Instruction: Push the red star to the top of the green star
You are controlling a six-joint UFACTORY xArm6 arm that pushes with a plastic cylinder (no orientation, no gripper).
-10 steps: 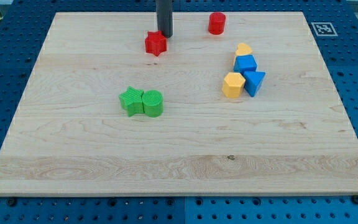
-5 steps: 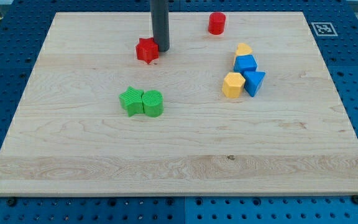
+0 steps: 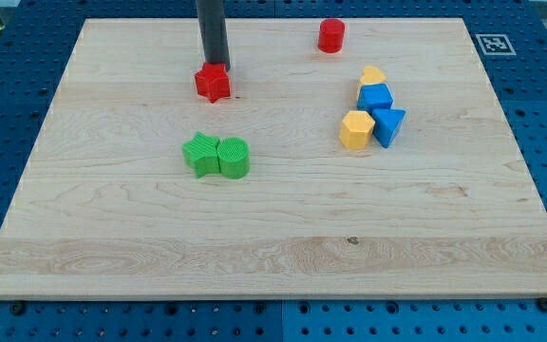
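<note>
Now my tip (image 3: pixel 214 66) has shoved the red star (image 3: pixel 213 84) left, above the green star (image 3: pixel 199 153).

Only one part of the robot shows: a straight rod, dark grey to nearly black, round in section like a plain cylinder. It enters from the view's top edge, so its upper length and whatever it is fixed to are cut off. Its width looks even along the whole visible stretch, with no taper. The surface is smooth and matt, with a faint lighter sheen running down one side. No cables, screws, labels or markings can be made out on it, though the view may be too coarse to show fine ones. My tip (image 3: pixel 215 66) appears as a flat, blunt end in the same dark colour.
</note>
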